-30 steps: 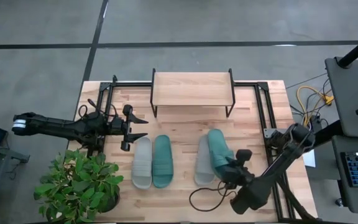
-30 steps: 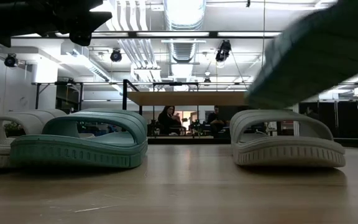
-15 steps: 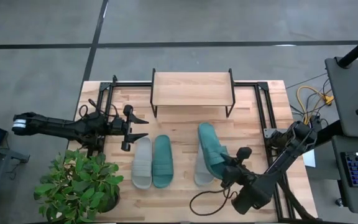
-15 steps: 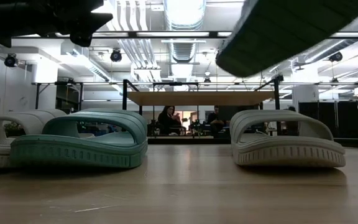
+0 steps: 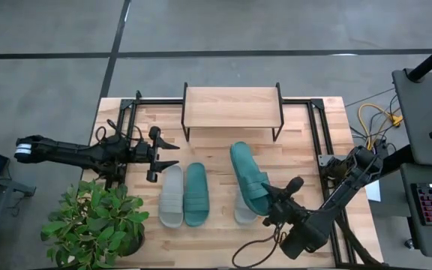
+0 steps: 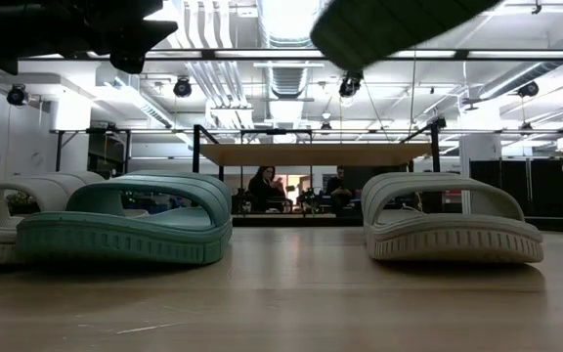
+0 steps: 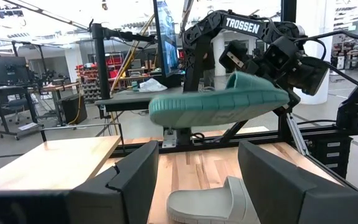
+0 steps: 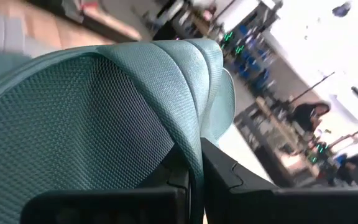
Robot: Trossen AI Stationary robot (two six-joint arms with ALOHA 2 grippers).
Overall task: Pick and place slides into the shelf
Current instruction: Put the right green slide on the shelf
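Your right end effector (image 5: 270, 204) pinches a teal green ribbed rubber slide (image 5: 247, 177), raised near the low wooden-topped shelf (image 5: 232, 106); left end effector (image 5: 163, 154) spread.

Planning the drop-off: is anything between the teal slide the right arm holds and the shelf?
Nothing visible. The right gripper holds the teal slide in the air, heel toward the shelf; bare tabletop lies between, and the shelf's plank carries nothing. The grey slide lies below it, not ahead.
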